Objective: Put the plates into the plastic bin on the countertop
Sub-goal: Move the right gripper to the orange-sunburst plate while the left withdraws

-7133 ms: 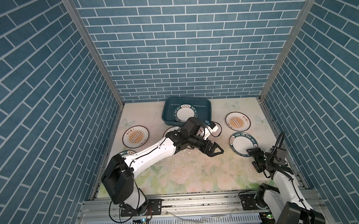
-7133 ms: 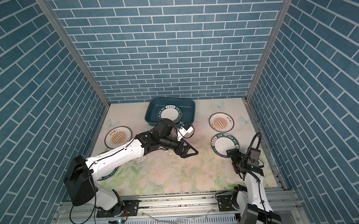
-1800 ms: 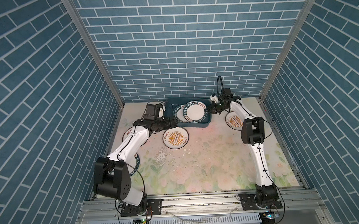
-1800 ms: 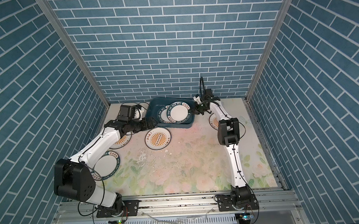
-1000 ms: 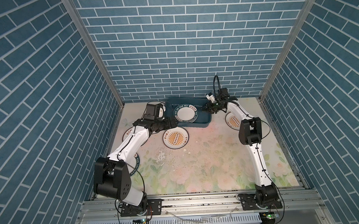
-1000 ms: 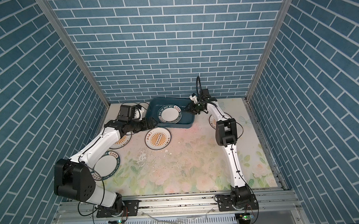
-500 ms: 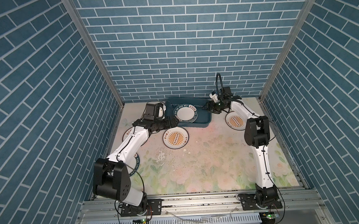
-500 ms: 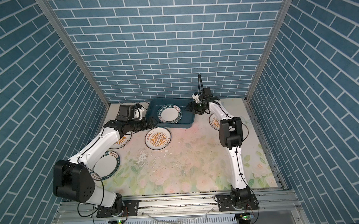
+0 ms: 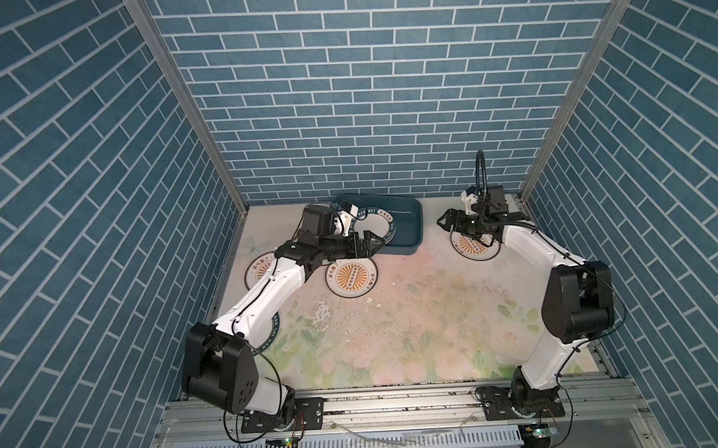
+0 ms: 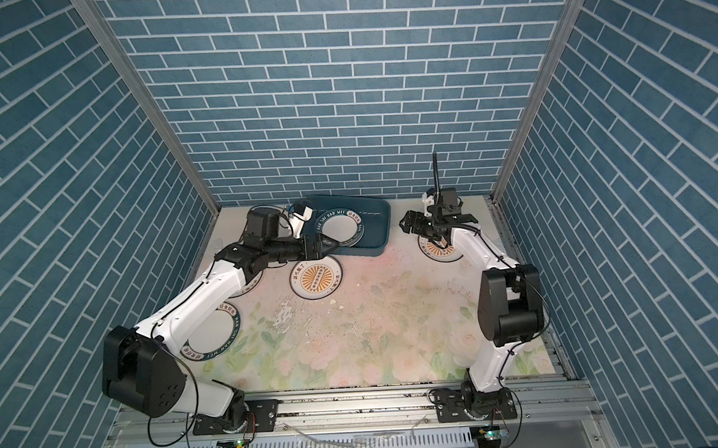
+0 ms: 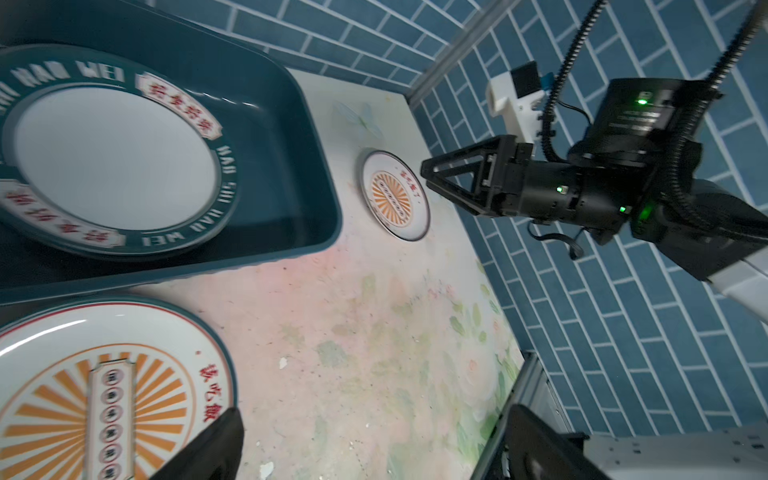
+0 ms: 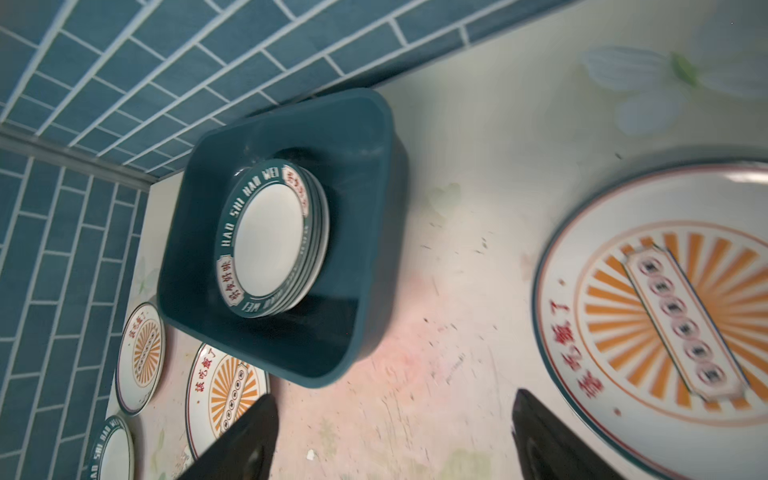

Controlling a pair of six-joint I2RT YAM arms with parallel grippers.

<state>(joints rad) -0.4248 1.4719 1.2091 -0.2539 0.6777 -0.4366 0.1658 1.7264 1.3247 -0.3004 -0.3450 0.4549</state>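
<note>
Reading "HAO SHI HAO WEI" (rim txt): plate (image 12: 268, 239).

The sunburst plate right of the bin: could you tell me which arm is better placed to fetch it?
Right, probably: the right gripper hangs open beside that plate, while the left gripper sits across the bin.

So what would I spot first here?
A stack of green-rimmed plates sits in the teal bin at the back. A bright orange sunburst plate lies on the flowery countertop just in front of the bin. The left gripper hangs open near it, the right gripper to the right of the bin.
</note>
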